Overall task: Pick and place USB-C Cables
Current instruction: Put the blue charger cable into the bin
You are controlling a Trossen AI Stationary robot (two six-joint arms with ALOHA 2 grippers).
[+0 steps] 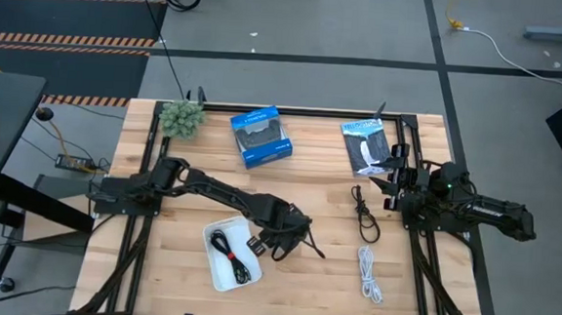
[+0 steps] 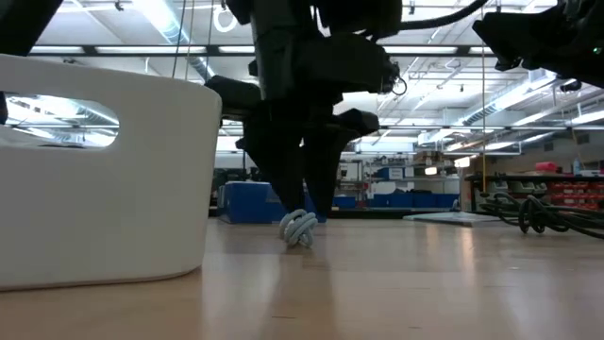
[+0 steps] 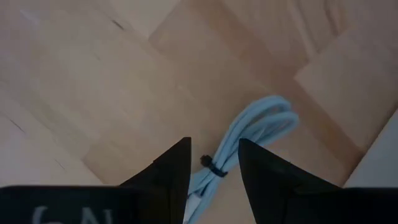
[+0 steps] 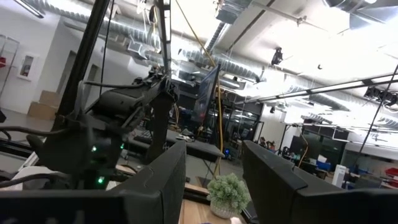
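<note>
My left gripper (image 3: 211,152) is open and points down, its fingers on either side of the grey cable bundle (image 3: 249,134) without touching it. The bundle lies on the table beside the white tray (image 1: 217,273); it also shows in the low view (image 2: 299,228). In the high view my left gripper (image 1: 281,243) hides it. The black-and-red cable (image 1: 234,255) lies in the tray. The black cable (image 1: 364,213) and the white cable (image 1: 370,273) lie on the table at the right. My right gripper (image 1: 389,177) is open and raised at the right, empty.
A blue box (image 1: 261,137) and a blue, grey and white magazine lie at the far edge, and a small green plant (image 1: 181,119) stands at the far left corner. The tray's wall (image 2: 94,170) fills the left of the low view.
</note>
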